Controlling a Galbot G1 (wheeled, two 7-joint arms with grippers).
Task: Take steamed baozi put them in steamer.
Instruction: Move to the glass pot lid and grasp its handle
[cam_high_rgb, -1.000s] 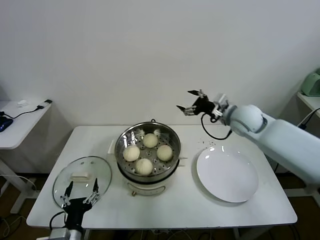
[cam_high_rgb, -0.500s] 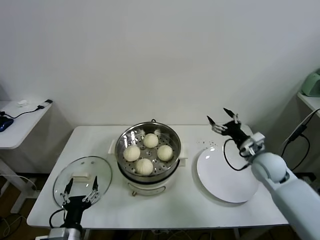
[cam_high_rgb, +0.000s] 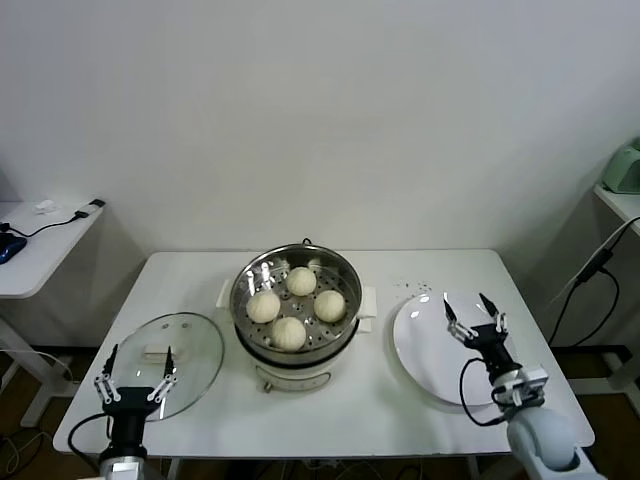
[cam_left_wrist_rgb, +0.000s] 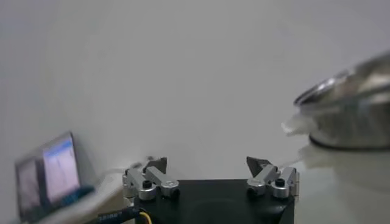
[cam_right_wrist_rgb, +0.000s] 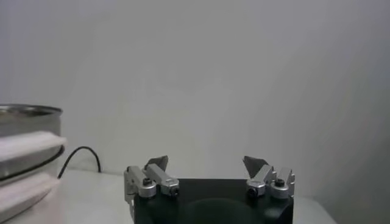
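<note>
Several cream-white steamed baozi (cam_high_rgb: 289, 332) lie on the perforated tray inside the shiny steel steamer (cam_high_rgb: 296, 272) at the middle of the table. My right gripper (cam_high_rgb: 470, 309) stands open and empty low at the front right, over the near part of the white plate (cam_high_rgb: 440, 360). My left gripper (cam_high_rgb: 136, 361) stands open and empty at the front left, over the near edge of the glass lid (cam_high_rgb: 190, 340). In the left wrist view the left gripper (cam_left_wrist_rgb: 208, 162) holds nothing and the steamer (cam_left_wrist_rgb: 347, 109) shows beside it. The right gripper (cam_right_wrist_rgb: 206, 161) is likewise empty, with the steamer (cam_right_wrist_rgb: 27, 125) off to one side.
The white table (cam_high_rgb: 350, 405) carries the steamer, lid and plate. A side desk (cam_high_rgb: 35, 245) with cables stands at the far left. A green object (cam_high_rgb: 625, 165) sits at the far right. A cable (cam_high_rgb: 590, 270) hangs by the right table edge.
My right arm has swung from high behind the steamer down to the front right over the plate. My left gripper has shifted slightly left and up. Both stayed open.
</note>
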